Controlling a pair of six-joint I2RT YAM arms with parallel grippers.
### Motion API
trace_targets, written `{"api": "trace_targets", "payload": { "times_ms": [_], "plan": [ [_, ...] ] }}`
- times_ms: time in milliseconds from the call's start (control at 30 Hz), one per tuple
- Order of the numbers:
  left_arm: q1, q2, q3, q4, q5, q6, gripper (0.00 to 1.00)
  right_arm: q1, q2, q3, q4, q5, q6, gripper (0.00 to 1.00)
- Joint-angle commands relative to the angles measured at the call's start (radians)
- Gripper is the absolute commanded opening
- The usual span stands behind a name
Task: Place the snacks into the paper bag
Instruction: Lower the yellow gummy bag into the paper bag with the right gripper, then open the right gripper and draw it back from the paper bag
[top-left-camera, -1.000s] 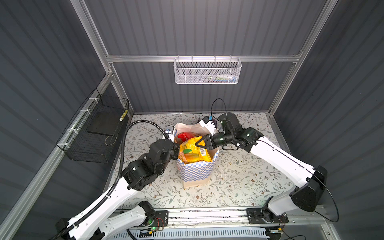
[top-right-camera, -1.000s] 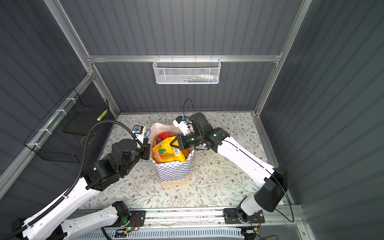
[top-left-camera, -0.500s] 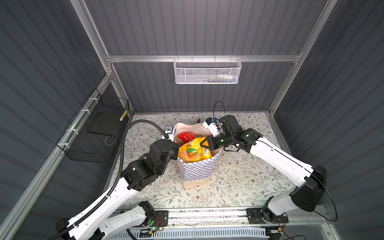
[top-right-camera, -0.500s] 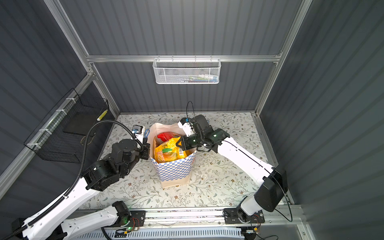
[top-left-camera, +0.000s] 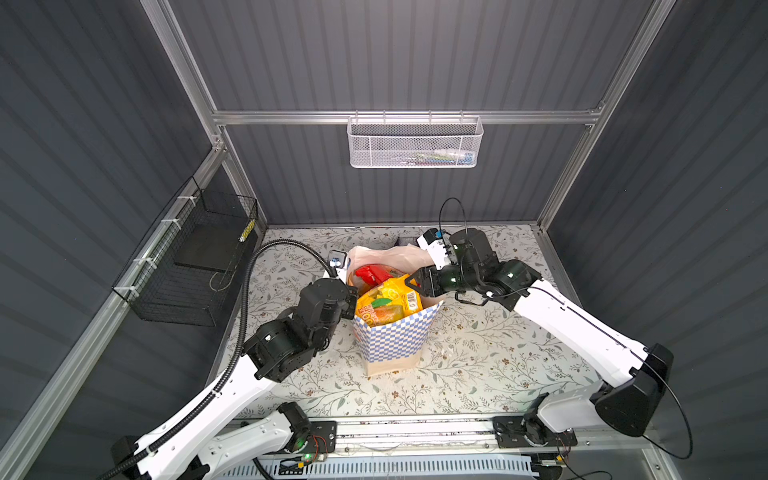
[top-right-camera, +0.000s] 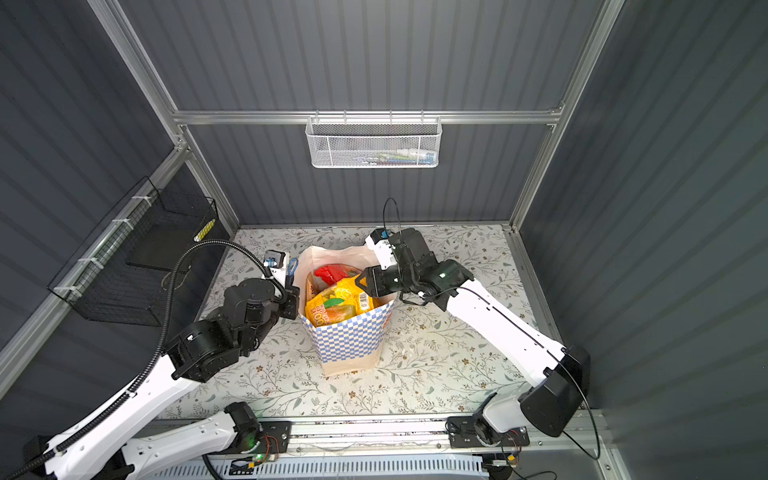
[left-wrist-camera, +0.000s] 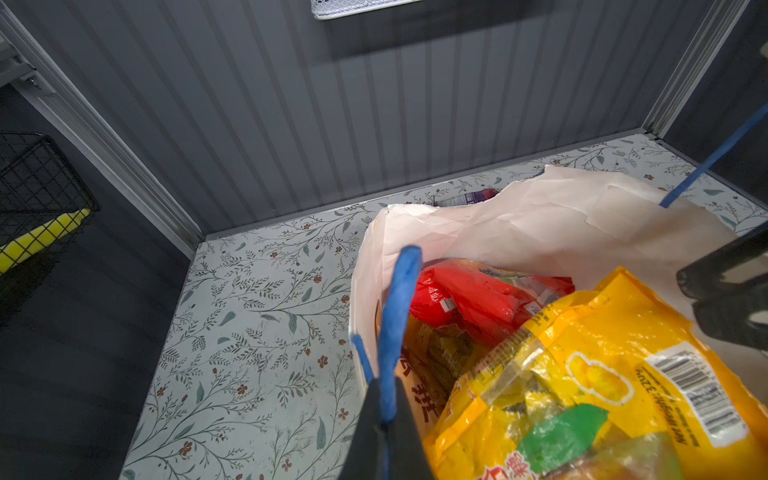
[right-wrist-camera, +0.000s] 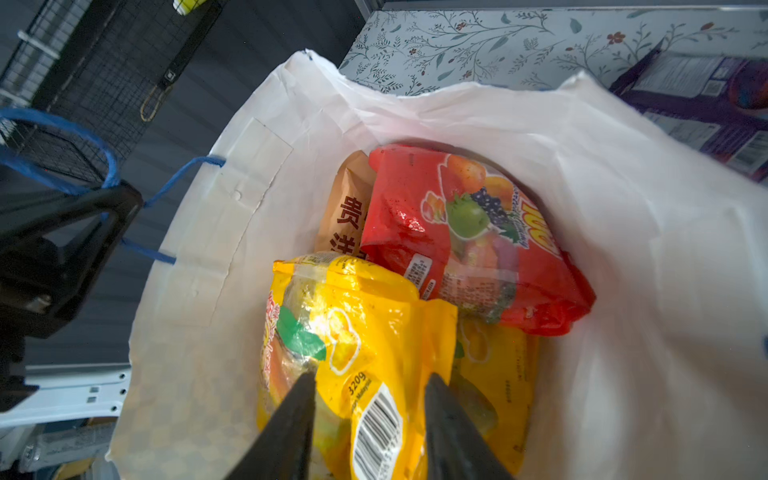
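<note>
Right gripper (right-wrist-camera: 370, 376) jaws apart just clear of yellow pkt (right-wrist-camera: 361, 316) in paper bag (right-wrist-camera: 232, 208).

Left arm (top-left-camera: 232, 399): raised from front rail, elbow bent, forearm reaching toward centre.
Left gripper (left-wrist-camera: 384, 415): clamped tight on blue cord handle (left-wrist-camera: 401, 291).
Right arm (top-left-camera: 573, 324): angled in from right side, wrist turned inward.
Right gripper (right-wrist-camera: 370, 378): jaws parted, tips pointing downward.

Paper bag (top-left-camera: 395, 345) upright, open; yellow packet (top-left-camera: 390, 299), red packet (top-left-camera: 372, 272) inside (purple packet (right-wrist-camera: 702, 104) outside, behind).
</note>
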Motion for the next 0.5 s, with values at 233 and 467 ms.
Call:
{"api": "trace_targets", "payload": {
  "times_ms": [233, 467],
  "plan": [
    [0.004, -0.009, 0.003, 0.014, -0.052, 0.011, 0.0, 0.009, -0.061, 0.064, -0.02, 0.073, -0.033, 0.74],
    [0.003, -0.001, 0.008, 0.005, -0.067, 0.0, 0.0, 0.01, -0.113, 0.072, -0.024, 0.073, -0.04, 0.84]
  ]
}}
